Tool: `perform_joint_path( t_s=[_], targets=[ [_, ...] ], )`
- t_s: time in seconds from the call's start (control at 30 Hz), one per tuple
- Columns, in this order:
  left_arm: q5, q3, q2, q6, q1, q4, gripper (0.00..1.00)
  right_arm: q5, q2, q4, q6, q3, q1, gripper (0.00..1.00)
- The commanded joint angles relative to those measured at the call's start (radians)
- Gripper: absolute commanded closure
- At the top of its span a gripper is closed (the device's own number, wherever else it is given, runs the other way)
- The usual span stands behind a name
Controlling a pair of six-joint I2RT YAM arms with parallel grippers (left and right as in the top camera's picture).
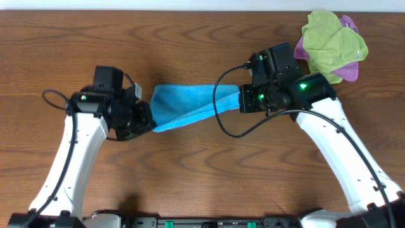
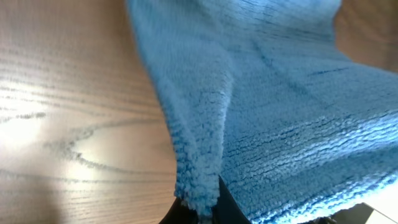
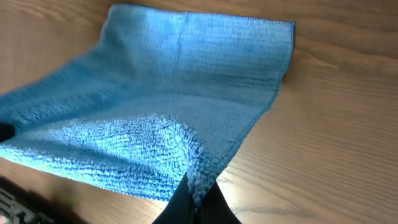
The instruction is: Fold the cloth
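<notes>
A wood-grain tabletop [image 1: 190,44] carries two white robot arms. At its far right corner, a lime-green cloth [image 1: 332,39] lies heaped on a purple-pink cloth [image 1: 349,71], just beside the right arm [image 1: 342,133]. A black cable [image 1: 217,104] loops from that arm across the right end of the sky-blue cloth [image 1: 186,104]. The sky-blue cloth stretches between the arms at mid-table, its far edge seemingly resting on the wood. The left jaws are closed on its left end, the right jaws closed on its right end. Each wrist view shows terry pinched between dark tips.
</notes>
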Motion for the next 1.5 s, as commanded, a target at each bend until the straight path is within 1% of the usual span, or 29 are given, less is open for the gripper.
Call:
perform_joint_path(
  t_s=[0.0,0.1,0.2,0.33,0.5,0.77,0.8,0.83,0.87,0.9,0.93,0.97,1.0,1.03,1.17,1.27,1.33,1.47],
  targets=[
    [-0.048,-0.050,-0.034,0.018,0.019,-0.011,0.94,0.106,-0.018,-0.008,-0.023,0.001,0.015,0.98],
    [-0.042,-0.090,-0.051,0.018,0.019,-0.011,0.94,0.110,-0.019,-0.015,-0.021,-0.029,0.042,0.98],
    [-0.033,-0.129,-0.065,0.018,0.018,-0.011,0.94,0.114,-0.037,-0.003,0.004,-0.096,0.064,0.98],
    [-0.033,-0.190,-0.094,0.018,0.018,-0.010,0.94,0.114,-0.109,0.048,0.027,-0.214,0.071,0.98],
    [-0.024,-0.267,-0.128,0.018,0.018,-0.011,0.94,0.114,-0.183,0.060,0.027,-0.305,0.071,0.98],
    [-0.007,-0.350,-0.163,0.022,0.013,-0.012,0.94,0.045,-0.198,0.044,0.027,-0.371,0.077,0.99],
    [-0.006,-0.352,-0.165,0.022,0.013,-0.014,0.94,0.045,-0.198,0.042,0.027,-0.371,0.082,0.97],
    [-0.007,-0.354,-0.167,0.022,0.013,-0.016,0.94,0.045,-0.199,0.040,0.027,-0.371,0.088,0.93],
    [-0.007,-0.354,-0.169,0.024,0.013,-0.017,0.88,0.045,-0.201,0.039,0.027,-0.371,0.094,0.89],
    [-0.007,-0.354,-0.172,0.026,0.013,-0.019,0.78,0.045,-0.204,0.038,0.027,-0.371,0.101,0.80],
    [-0.007,-0.354,-0.174,0.026,0.013,-0.019,0.75,0.045,-0.207,0.037,0.031,-0.371,0.105,0.71],
    [-0.008,-0.354,-0.177,0.026,0.013,-0.019,0.68,0.045,-0.208,0.034,0.031,-0.371,0.111,0.64],
    [-0.008,-0.354,-0.180,0.026,0.013,-0.020,0.61,0.045,-0.209,0.030,0.033,-0.371,0.114,0.60],
    [-0.008,-0.354,-0.184,0.026,0.013,-0.023,0.54,0.045,-0.210,0.023,0.035,-0.371,0.116,0.60],
    [-0.027,-0.354,-0.201,0.030,0.013,-0.051,0.35,0.045,-0.216,0.015,0.042,-0.371,0.116,0.62],
    [-0.070,-0.354,-0.223,0.047,0.013,-0.094,0.26,0.045,-0.237,0.013,0.049,-0.371,0.116,0.64],
    [-0.089,-0.354,-0.241,0.048,0.014,-0.115,0.23,0.045,-0.256,0.002,0.058,-0.371,0.116,0.64],
    [-0.089,-0.354,-0.261,0.047,0.014,-0.126,0.16,0.045,-0.267,-0.025,0.060,-0.372,0.116,0.59]
  ],
)
